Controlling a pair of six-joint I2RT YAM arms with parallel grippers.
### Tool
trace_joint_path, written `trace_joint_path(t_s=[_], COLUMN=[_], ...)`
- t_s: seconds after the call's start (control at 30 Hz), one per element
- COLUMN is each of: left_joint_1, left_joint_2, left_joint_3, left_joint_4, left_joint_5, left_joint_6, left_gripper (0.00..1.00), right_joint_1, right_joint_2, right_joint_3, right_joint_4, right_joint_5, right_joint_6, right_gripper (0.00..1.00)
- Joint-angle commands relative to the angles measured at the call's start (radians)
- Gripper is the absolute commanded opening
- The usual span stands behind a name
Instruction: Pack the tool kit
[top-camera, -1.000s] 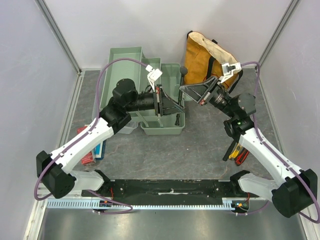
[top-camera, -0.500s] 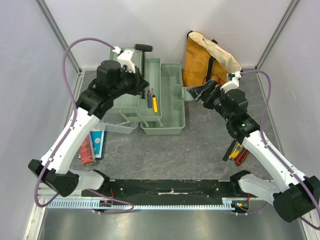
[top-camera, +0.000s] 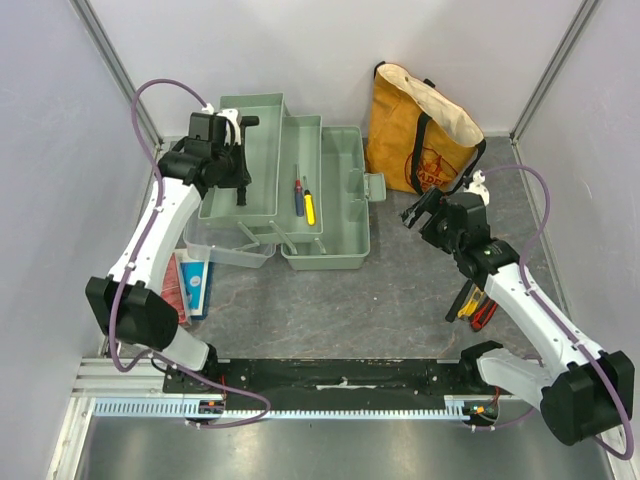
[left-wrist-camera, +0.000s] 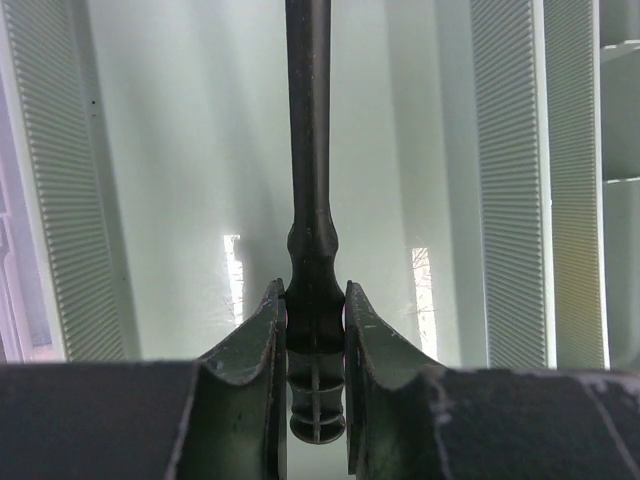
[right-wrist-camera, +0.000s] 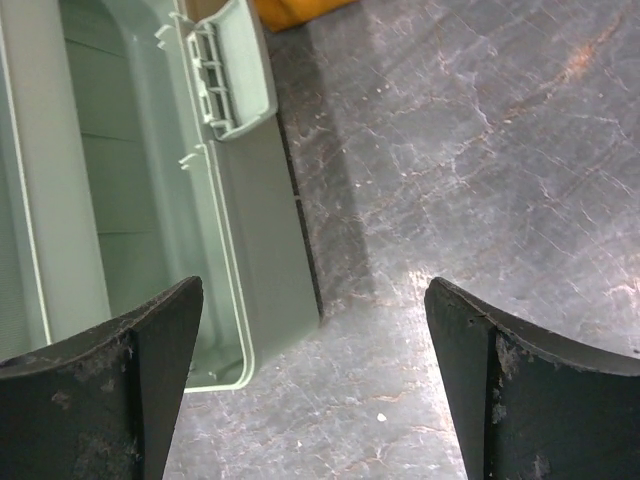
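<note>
The tool kit's sage-green toolbox stands open, its fold-out trays spread to the left. Two screwdrivers, one red and blue and one yellow, lie in the middle tray. My left gripper hangs over the leftmost tray, shut on a black tool handle that points away from the wrist camera; the pads press both sides of its grip. My right gripper stands wide open over bare table right of the box, its jaws holding nothing. Red, yellow and black-handled tools lie by the right arm.
A mustard-yellow tote bag leans at the back right. Flat red and blue packets lie on the table at the left, next to the clear lid. White walls close in the sides and back.
The left arm swung left and back from over the box to above the leftmost tray, carrying the black tool. The right gripper opened and drew back to the right, off the box.
</note>
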Motion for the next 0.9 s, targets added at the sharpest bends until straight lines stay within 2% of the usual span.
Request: trace_joint_path(t_s=[0.0, 0.2, 0.3, 0.63, 0.87], left_joint_1=[0.000, 0.002, 0.002, -0.009, -0.076], left_joint_2=[0.041, 0.104, 0.103, -0.003, -0.050], left_joint_3=[0.060, 0.091, 0.096, 0.154, 0.209], left_joint_4=[-0.022, -0.053, -0.045, -0.002, 0.010], left_joint_5=[-0.023, -0.048, -0.032, 0.024, 0.090], left_joint_6=[0.054, 0.048, 0.045, 0.034, 0.000], left_gripper=[0.05, 0.11, 0.02, 0.02, 0.02], right_joint_1=[-0.016, -0.046, -0.063, -0.072, -0.076], right_joint_2=[-0.002, 0.012, 0.018, 0.041, 0.038], right_joint_3=[-0.010, -0.025, -0.030, -0.025, -0.025], right_joint_4=[-0.025, -0.053, -0.056, -0.054, -0.054], right_joint_5=[0.037, 0.069, 0.066, 0.040, 0.039], right_joint_6=[-0.007, 0.001, 0.004, 0.010, 0.016], right_gripper=[0.98, 0.98, 0.98, 0.98, 0.98])
